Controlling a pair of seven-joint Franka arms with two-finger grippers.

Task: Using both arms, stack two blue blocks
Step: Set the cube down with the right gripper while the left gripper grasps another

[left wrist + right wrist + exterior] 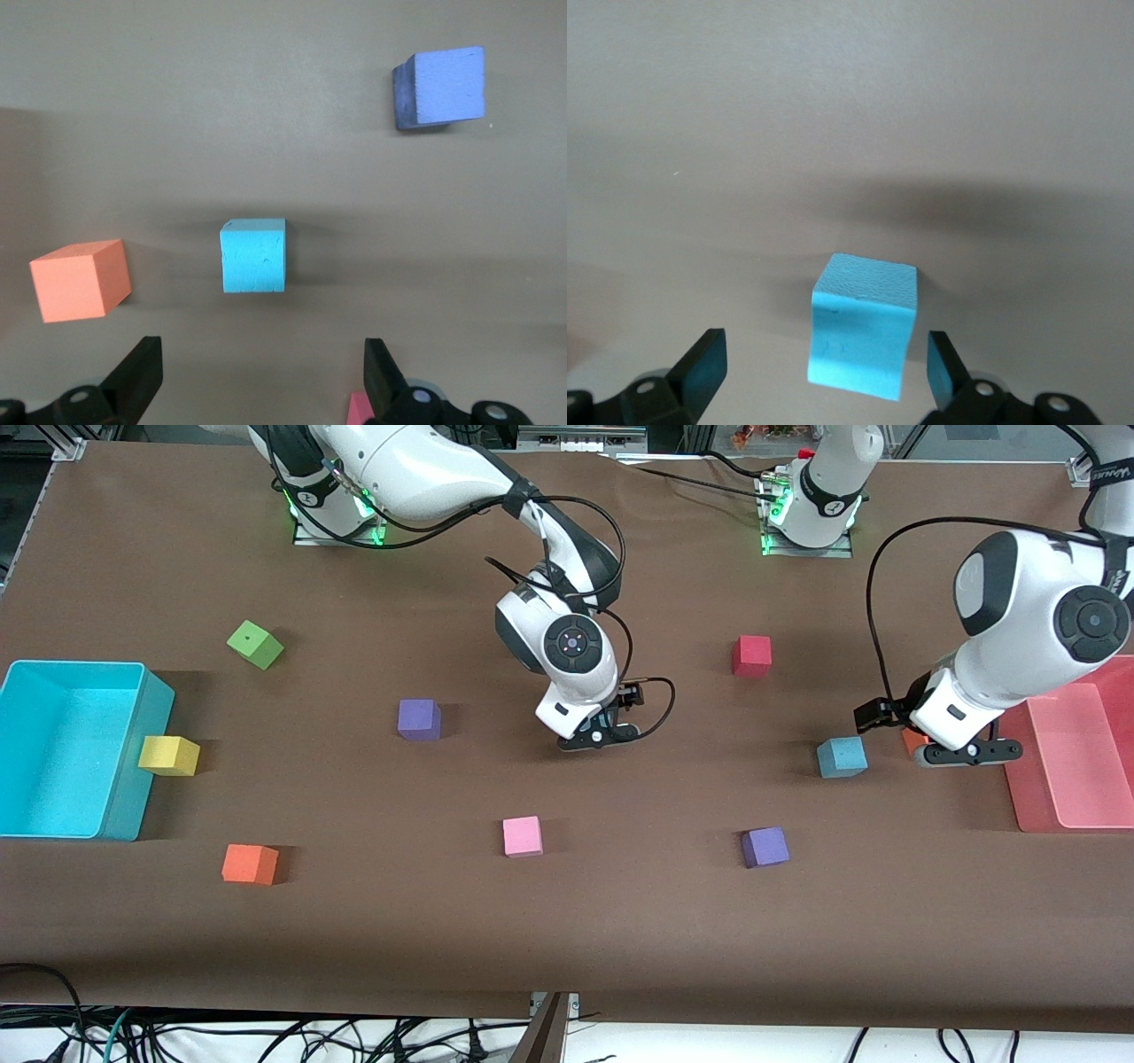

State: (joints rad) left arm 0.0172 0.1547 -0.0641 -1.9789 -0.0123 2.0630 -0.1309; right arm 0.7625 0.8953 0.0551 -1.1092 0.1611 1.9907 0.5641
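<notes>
A robotics lab: two bench-mounted arms [567, 646] on a brown-covered tabletop [620, 921], aluminium framing [66, 447] at its corner, loose cables [266, 1036] below.

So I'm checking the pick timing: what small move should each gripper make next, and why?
Probably the right gripper should stay open and move away: the blue block below its open fingers can stay on the table. The left gripper, also open, hangs short of the other blue block, so it likely needs to ease toward it first.
</notes>
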